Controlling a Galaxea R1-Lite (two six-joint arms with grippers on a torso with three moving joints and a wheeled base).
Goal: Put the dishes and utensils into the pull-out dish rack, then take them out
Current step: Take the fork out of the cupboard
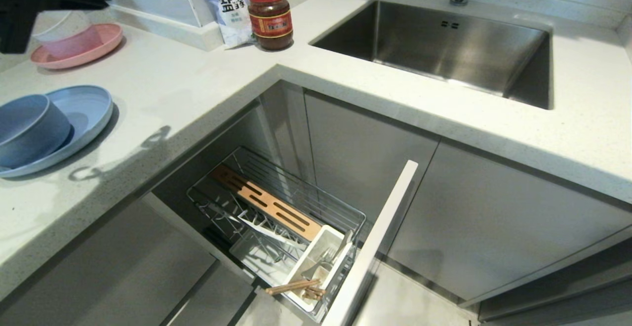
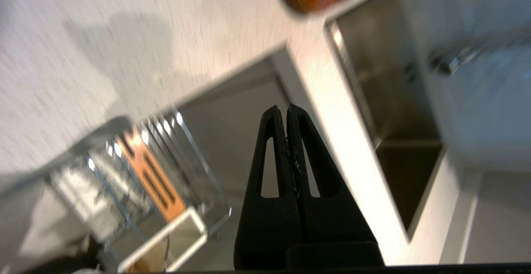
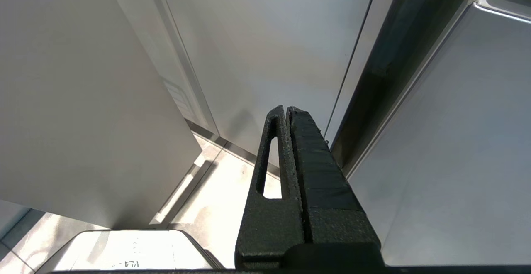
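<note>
While the small round light-blue bowl [image 1: 29, 129] sits on the wide shallow light-blue plate [image 1: 86, 111] at the pale bench's [image 1: 197, 94] left edge, the left pincer [image 2: 286, 110] hangs above with nothing held, fingers pressed together. The chrome wire pull-out dish rack [image 1: 276, 217] stands open, long axis running out toward its grey front panel [image 1: 373, 247]; light wooden chopsticks [image 1: 294, 286] lie tilted across its white caddy [image 1: 316, 262] beside silver cutlery [image 1: 328, 257]. The right pincer [image 3: 287, 110], likewise pressed together, hangs by cabinet doors.
</note>
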